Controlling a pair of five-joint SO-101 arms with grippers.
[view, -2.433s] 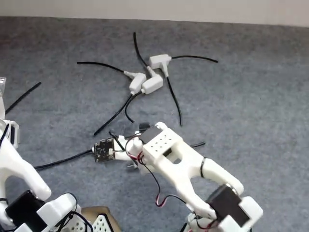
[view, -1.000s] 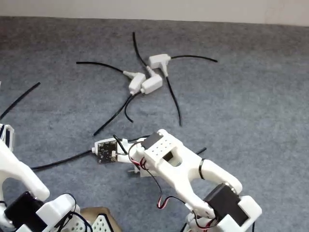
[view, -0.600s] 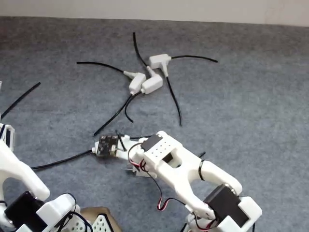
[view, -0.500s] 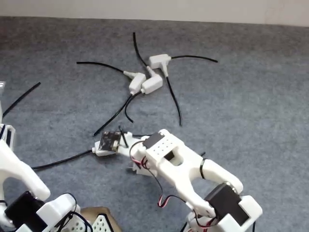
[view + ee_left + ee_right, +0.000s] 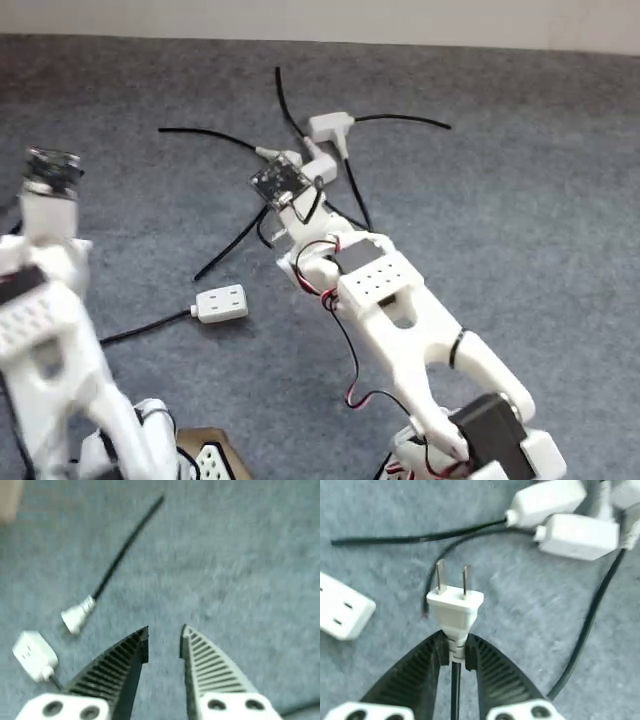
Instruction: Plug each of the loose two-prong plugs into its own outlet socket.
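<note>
White two-prong plug point(image 5: 455, 605) by its neck in the right gripper point(image 5: 454, 649), prongs outward, outlet socket point(image 5: 342, 612) nearby on carpet point(image 5: 520, 615).

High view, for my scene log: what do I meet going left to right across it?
Left arm → loose outlet socket → T-shaped white connector → black cable running right from it.
</note>
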